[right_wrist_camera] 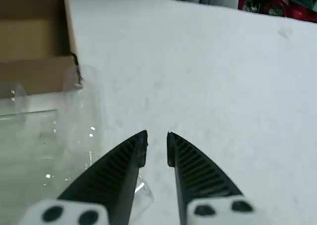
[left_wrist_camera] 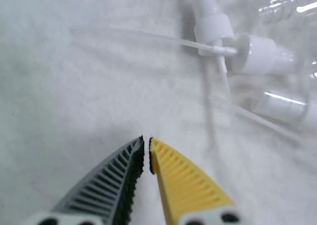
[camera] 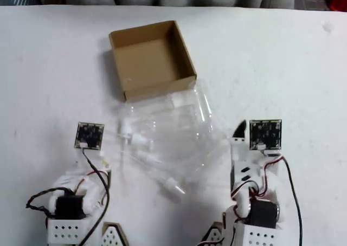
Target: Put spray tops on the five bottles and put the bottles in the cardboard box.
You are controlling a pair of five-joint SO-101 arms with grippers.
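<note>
1. Bottles (camera: 181, 118), clear plastic, lie heaped on their sides at the middle of the table (camera: 293, 67), just in front of the cardboard box (camera: 162, 89).
2. Spray tops (camera: 130, 135) lie loose on the heap's side toward the table's left edge, their thin tubes pointing different ways.
3. Left fingers (left_wrist_camera: 183, 180), tips all but together and empty, point at the tops just ahead; this arm looks nearer them.
4. Right fingers (right_wrist_camera: 195, 170), a narrow gap apart and empty, sit beside the bottles.
5. The box holds nothing.
</note>
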